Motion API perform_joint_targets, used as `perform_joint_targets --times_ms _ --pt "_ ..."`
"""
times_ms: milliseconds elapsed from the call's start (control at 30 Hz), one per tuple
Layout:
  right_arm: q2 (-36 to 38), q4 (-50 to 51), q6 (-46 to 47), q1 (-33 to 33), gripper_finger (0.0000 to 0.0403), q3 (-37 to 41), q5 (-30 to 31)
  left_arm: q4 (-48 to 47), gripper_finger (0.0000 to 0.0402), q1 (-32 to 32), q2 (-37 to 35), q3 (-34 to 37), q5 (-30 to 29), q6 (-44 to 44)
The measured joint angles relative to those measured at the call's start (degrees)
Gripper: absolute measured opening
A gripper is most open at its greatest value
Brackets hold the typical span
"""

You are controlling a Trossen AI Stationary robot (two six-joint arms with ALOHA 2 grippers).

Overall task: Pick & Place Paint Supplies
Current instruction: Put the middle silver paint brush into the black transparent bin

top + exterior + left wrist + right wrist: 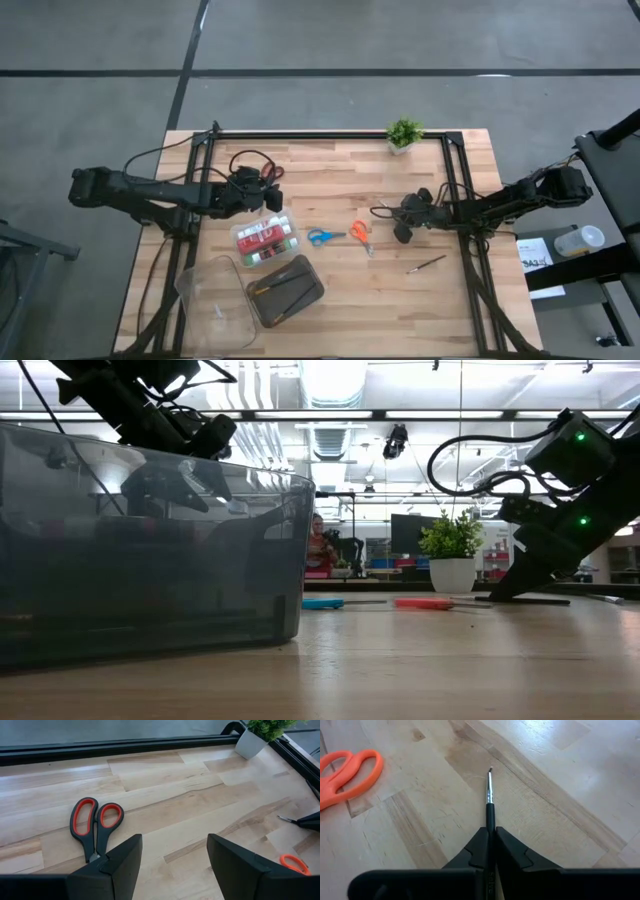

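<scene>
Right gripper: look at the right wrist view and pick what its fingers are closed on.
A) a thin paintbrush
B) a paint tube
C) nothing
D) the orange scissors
A: the right gripper is shut on a thin paintbrush, whose tip sticks out past the fingers, while the orange scissors lie untouched on the table beside it.

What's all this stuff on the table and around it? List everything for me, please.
Scissors: three; red-handled near the left gripper, blue and orange mid-table.
Paint tubes: a few, in a clear box left of the blue scissors.
Brushes: one clamped in the right gripper, one loose on the table's right side.
Dark grey case: one, front left.
Clear plastic box: one, beside the case.
Potted plant: one, green, back edge.
Wooden table: one.
Left gripper: open, above the table near the red scissors.
Right gripper: shut on a brush.
</scene>
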State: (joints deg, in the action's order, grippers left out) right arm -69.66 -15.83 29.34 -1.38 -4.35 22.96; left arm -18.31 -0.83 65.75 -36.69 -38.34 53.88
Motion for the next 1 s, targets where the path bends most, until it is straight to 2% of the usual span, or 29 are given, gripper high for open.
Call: perform_joint_targets --times_ms 500,1000 --pt "1.46 0.43 -0.53 -0.01 0.0017 0.01 0.17 0.02 0.0233 0.01 0.01 0.00 0.00 -0.02" --pt "7.44 2.99 -1.09 -0.01 0.0017 0.21 0.68 0.00 0.0232 -0.01 0.01 0.00 0.00 -0.02"
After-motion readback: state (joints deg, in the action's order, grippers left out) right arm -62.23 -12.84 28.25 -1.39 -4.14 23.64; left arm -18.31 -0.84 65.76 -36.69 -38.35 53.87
